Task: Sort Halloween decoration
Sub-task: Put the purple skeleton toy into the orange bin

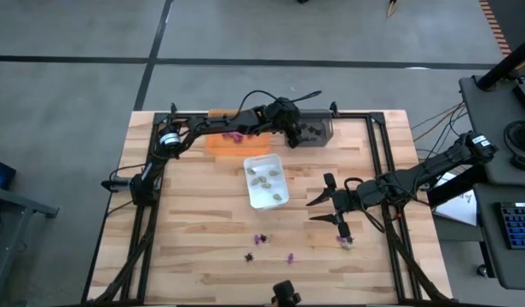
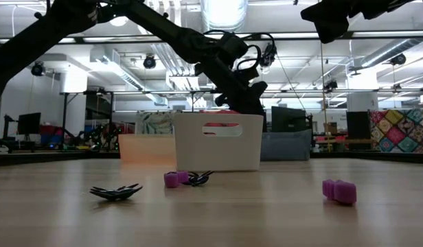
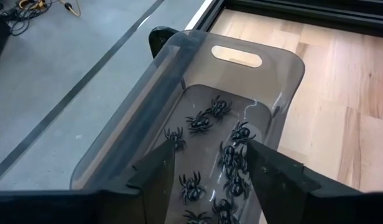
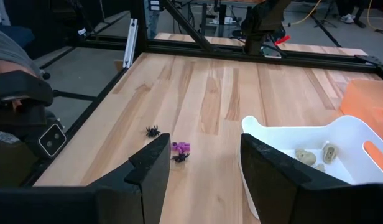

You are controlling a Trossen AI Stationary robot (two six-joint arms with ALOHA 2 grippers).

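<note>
From above, the left gripper hung over the grey tray, jaws apart. Its wrist camera showed black spiders inside. The right gripper waited near the white tray, open; lift straight up
</note>
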